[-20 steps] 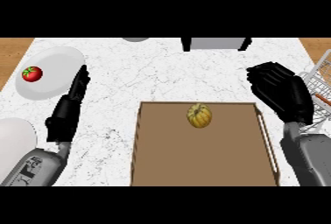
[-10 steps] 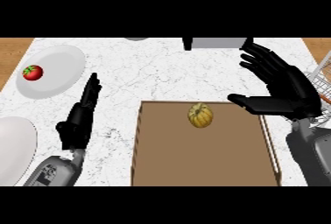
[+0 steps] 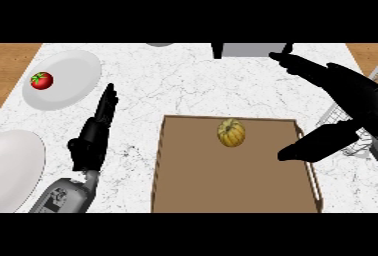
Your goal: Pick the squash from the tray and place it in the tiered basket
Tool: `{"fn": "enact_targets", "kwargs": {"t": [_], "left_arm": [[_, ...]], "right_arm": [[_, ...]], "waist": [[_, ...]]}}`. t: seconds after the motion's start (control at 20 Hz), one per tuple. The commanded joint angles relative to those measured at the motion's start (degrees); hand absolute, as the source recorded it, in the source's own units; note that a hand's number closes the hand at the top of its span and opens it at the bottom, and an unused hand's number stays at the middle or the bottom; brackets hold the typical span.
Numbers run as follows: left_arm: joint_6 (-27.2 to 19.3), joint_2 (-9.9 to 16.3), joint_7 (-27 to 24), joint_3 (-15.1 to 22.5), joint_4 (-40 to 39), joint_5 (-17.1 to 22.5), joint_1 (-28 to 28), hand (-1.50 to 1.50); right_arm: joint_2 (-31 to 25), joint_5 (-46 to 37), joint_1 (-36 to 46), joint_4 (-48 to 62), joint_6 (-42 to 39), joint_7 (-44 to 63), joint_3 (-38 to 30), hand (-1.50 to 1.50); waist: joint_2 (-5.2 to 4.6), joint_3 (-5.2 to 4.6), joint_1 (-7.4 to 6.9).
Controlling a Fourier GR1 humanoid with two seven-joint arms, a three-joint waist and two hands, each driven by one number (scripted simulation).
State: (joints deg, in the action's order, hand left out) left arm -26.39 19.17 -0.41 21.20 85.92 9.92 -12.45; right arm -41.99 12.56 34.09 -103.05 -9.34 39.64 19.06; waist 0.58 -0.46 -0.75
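A small yellow-orange squash lies near the far edge of the brown tray. My right hand hovers to the right of the squash, open, with fingers stretched away from me and the thumb pointing left over the tray's right rim, apart from the squash. Behind that hand, at the right edge, part of the wire tiered basket shows. My left hand rests open, fingers up, on the counter left of the tray.
A white plate at the far left holds a tomato. Another white plate sits at the near left edge. A grey object stands at the counter's far edge.
My right hand has spread open and lifted slightly, its thumb now reaching over the tray's right rim. The left hand drifted right toward the tray. The squash has not moved.
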Motion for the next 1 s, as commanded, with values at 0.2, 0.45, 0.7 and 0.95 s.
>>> {"fn": "enact_targets", "kwargs": {"t": [0.2,0.45,0.7,0.95], "left_arm": [[1.7,-1.2,-0.2,1.6,-0.5,-0.4,-1.1,0.00],[-0.4,-2.8,1.6,2.1,0.0,-1.8,-1.6,0.00],[0.5,-2.5,-1.4,0.4,-1.5,-1.5,-0.2,0.00],[-0.1,-2.4,1.1,-0.9,0.0,-1.5,-1.1,0.00]], "right_arm": [[-0.7,-5.3,19.2,0.1,-15.1,22.6,16.0,-1.50],[8.4,-2.5,27.4,8.0,-17.9,31.2,22.1,-1.50],[17.8,-2.2,33.6,15.4,-15.5,36.0,26.5,-1.50],[21.6,0.0,38.4,24.1,-18.1,34.7,27.3,-1.50]], "waist": [[-0.59,-0.18,-3.33],[-0.50,0.15,-1.84],[-0.45,0.21,-0.94],[-0.43,0.32,-0.56]]}}
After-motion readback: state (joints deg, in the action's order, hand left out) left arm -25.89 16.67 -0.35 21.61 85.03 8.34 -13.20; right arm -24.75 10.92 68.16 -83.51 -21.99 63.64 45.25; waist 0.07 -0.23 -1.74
